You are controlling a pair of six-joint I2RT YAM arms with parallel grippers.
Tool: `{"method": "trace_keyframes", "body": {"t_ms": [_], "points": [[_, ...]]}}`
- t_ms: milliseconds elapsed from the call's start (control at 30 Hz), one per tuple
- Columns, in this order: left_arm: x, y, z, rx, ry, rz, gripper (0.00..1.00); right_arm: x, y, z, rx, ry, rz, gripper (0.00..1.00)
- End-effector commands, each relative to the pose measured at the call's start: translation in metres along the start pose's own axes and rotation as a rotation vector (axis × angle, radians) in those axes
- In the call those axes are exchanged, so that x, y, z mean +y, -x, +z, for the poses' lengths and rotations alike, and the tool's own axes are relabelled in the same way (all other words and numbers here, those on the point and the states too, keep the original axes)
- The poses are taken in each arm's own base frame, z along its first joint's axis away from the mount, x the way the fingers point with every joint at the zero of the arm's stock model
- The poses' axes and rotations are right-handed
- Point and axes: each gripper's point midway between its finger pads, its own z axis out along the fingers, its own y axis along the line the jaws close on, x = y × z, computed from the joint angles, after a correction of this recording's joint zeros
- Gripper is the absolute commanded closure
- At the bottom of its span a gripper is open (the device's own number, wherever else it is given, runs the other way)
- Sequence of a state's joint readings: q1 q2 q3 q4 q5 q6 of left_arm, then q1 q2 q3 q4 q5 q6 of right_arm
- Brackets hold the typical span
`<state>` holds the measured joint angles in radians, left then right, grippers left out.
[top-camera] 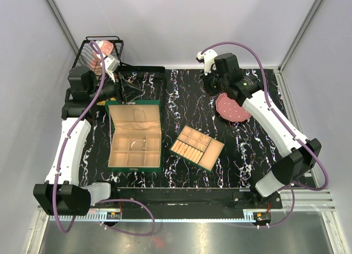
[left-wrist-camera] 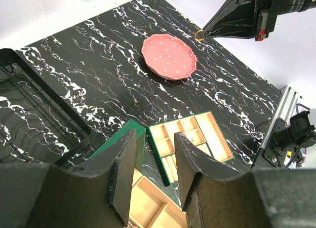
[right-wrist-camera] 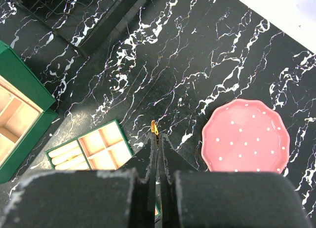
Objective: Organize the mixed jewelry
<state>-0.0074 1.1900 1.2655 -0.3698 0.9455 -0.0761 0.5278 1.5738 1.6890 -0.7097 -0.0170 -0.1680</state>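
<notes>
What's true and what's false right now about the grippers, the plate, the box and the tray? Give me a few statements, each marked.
1. The right gripper is shut on a gold ring. True.
2. The plate holds several pieces of jewelry. False: it looks bare in both wrist views.
3. The left gripper is open and holds nothing. True.
4. The box is closed. False: its lid is up and the beige compartments show.
5. The tray lies on the plate. False: it lies on the table, between box and plate, apart from the plate.
</notes>
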Motion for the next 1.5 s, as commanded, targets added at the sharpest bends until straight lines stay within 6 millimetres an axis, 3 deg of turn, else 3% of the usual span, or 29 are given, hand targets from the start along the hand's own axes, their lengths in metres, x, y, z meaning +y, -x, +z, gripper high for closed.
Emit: {"method": "trace_keyframes", "body": {"t_ms": [0, 367, 600, 733, 867, 900, 967, 1067, 1333, 1467], "points": [[-0.002, 0.005, -0.005, -0.024, 0.012, 0.045, 0.6, 0.0, 0.008, -0.003, -0.026, -0.007, 0.01, 1.0], [-0.005, 0.005, -0.007, -0.024, 0.011, 0.055, 0.61, -0.002, 0.001, 0.003, -0.012, -0.01, -0.025, 1.0], [-0.003, 0.0, -0.007, 0.009, 0.01, 0.052, 0.61, 0.005, -0.025, 0.016, 0.054, 0.028, -0.136, 1.0], [-0.005, -0.002, -0.009, 0.035, 0.002, 0.077, 0.62, 0.01, -0.045, 0.024, 0.099, 0.03, -0.326, 1.0], [0.003, -0.002, -0.017, 0.045, 0.044, 0.099, 0.62, 0.03, -0.06, 0.032, 0.116, -0.005, -0.537, 1.0], [0.004, -0.003, -0.018, 0.046, 0.053, 0.104, 0.62, 0.035, -0.072, 0.036, 0.139, 0.005, -0.587, 1.0], [0.008, -0.004, -0.02, 0.051, 0.075, 0.103, 0.63, 0.041, -0.074, 0.037, 0.127, -0.007, -0.63, 1.0], [0.013, -0.006, -0.024, 0.055, 0.097, 0.097, 0.63, 0.061, -0.094, 0.041, 0.133, 0.042, -0.712, 1.0], [0.021, -0.005, -0.033, 0.063, 0.125, 0.098, 0.64, 0.125, -0.131, 0.024, 0.096, 0.246, -0.99, 1.0], [0.023, -0.008, -0.031, 0.072, 0.115, 0.085, 0.64, 0.143, -0.16, 0.021, 0.137, 0.307, -1.106, 1.0]]}}
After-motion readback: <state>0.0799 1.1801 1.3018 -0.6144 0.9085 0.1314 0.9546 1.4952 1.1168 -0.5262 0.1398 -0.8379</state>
